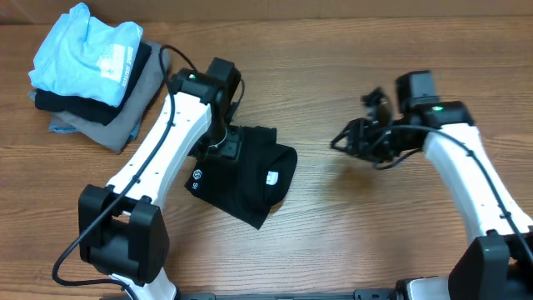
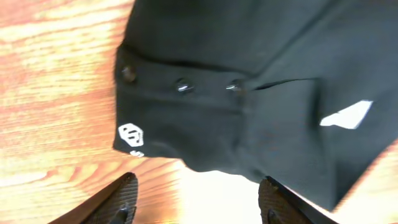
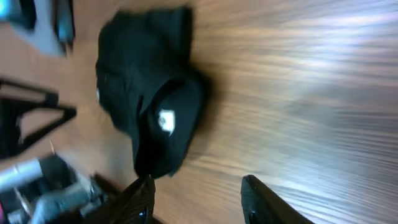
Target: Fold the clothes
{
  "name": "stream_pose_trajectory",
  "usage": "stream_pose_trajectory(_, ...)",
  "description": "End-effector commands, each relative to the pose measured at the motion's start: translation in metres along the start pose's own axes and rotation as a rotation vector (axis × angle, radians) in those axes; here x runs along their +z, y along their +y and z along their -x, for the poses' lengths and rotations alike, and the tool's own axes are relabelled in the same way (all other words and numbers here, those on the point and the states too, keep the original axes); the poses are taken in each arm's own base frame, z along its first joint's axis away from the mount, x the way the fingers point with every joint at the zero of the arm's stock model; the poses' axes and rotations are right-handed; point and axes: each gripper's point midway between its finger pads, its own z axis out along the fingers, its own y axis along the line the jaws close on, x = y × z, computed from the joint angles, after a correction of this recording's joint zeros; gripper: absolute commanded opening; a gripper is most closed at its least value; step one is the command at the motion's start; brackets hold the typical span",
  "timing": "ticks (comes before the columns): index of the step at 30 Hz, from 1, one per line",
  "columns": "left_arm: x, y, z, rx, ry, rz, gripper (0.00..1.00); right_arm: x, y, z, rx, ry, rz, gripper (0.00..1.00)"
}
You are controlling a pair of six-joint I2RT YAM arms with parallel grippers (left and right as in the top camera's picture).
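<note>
While both grippers hang slack over a wooden table (image 1: 350,242), a black polo shirt (image 1: 246,175) lies folded into a compact bundle on the wood.

From overhead, the left gripper (image 1: 218,146) sits over the bundle's upper edge, and the right gripper (image 1: 354,140) is well apart from it, over bare wood.

On the left wrist camera, the left gripper (image 2: 199,196) has its two dark fingers (image 2: 121,199) spread wide, released, with nothing gripped between them. The shirt lies just ahead of the fingertips and fills most of the frame. Three buttons (image 2: 181,85) run in a row across the fabric ahead of the fingers. A small white logo (image 2: 130,134) sits close ahead of one finger, near the bundle's edge, and a white mark (image 2: 348,115) shows ahead of and outside the other.

The right wrist camera is blurred. The right gripper (image 3: 198,193) has its fingers (image 3: 142,199) parted and empty, with bare wood between them; the shirt (image 3: 149,106) lies ahead, toward one finger's side.

A light blue shirt (image 1: 87,50) tops a pile with a grey garment (image 1: 125,125), far beyond the left fingers
</note>
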Motion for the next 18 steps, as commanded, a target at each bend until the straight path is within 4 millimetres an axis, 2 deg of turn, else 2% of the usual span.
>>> stream_pose_trajectory(1, 0.024, 0.023, -0.015, -0.058, 0.074, 0.044, 0.57, 0.03, 0.026, -0.031, -0.096, 0.101, 0.043, 0.49)
stream_pose_trajectory(2, 0.03, 0.029, -0.018, -0.075, 0.088, 0.045, 0.56, 0.04, 0.035, -0.039, -0.137, 0.121, 0.052, 0.5)
stream_pose_trajectory(4, 0.048, 0.047, -0.029, -0.136, 0.131, 0.036, 0.49, 0.072, 0.063, -0.065, -0.285, 0.168, 0.083, 0.55)
stream_pose_trajectory(7, 0.054, 0.058, -0.034, -0.167, 0.148, 0.033, 0.48, 0.091, 0.077, -0.071, -0.304, 0.147, 0.077, 0.57)
stream_pose_trajectory(11, 0.059, 0.065, -0.034, -0.15, 0.146, 0.017, 0.49, 0.115, 0.096, -0.078, -0.236, 0.112, 0.104, 0.57)
stream_pose_trajectory(13, 0.062, 0.067, -0.034, -0.15, 0.142, 0.016, 0.49, 0.127, 0.097, -0.085, -0.244, 0.118, 0.102, 0.57)
stream_pose_trajectory(16, 0.072, 0.064, -0.033, -0.139, 0.132, -0.005, 0.53, 0.145, 0.082, -0.094, -0.198, 0.144, 0.035, 0.57)
stream_pose_trajectory(18, 0.081, 0.059, -0.033, -0.122, 0.123, -0.037, 0.54, 0.155, 0.079, -0.1, -0.183, 0.188, 0.047, 0.53)
